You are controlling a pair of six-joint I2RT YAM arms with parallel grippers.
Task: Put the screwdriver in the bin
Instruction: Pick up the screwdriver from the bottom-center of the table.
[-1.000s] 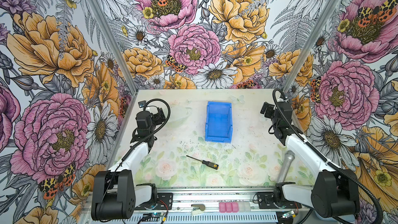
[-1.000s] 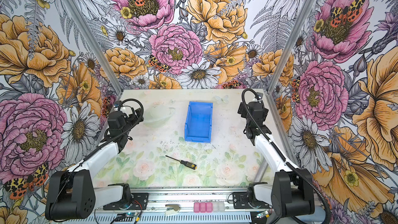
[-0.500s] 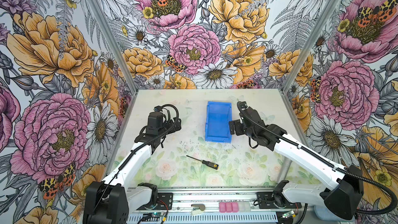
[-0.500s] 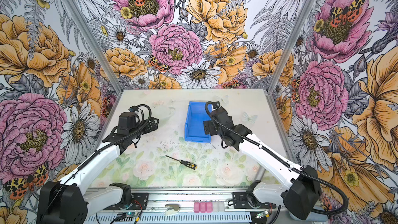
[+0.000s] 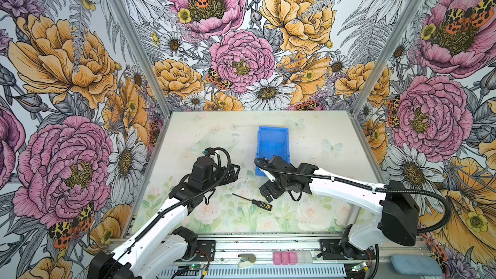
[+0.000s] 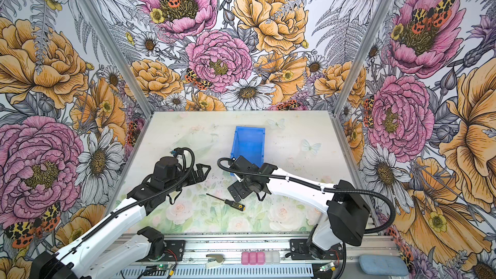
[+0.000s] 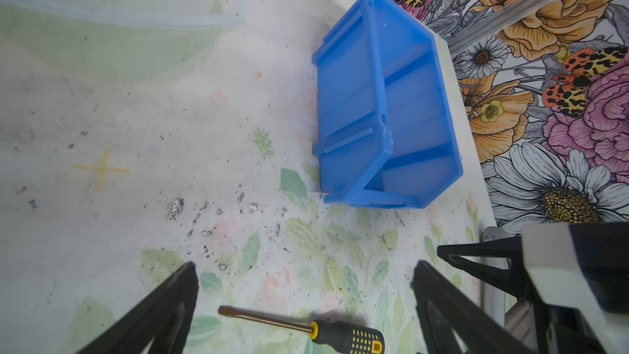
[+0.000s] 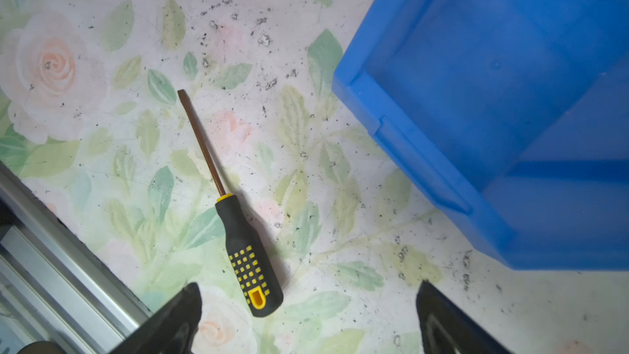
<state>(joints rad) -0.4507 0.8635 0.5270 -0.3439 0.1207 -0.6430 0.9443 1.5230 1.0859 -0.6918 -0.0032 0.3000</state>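
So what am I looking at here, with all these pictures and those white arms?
Two robot arms sit on a flowery table. Two pictures come from two cameras above, looking down on everything; the other two come from small cameras on each arm's wrist. On the table lie a blue bin and a small screwdriver with a black and yellow handle, apart from the bin. Each arm ends in a two-fingered tool. The right tool hangs open beside the screwdriver's handle; the left tool is open too. Neither holds anything, and the bin's visible inside looks empty.
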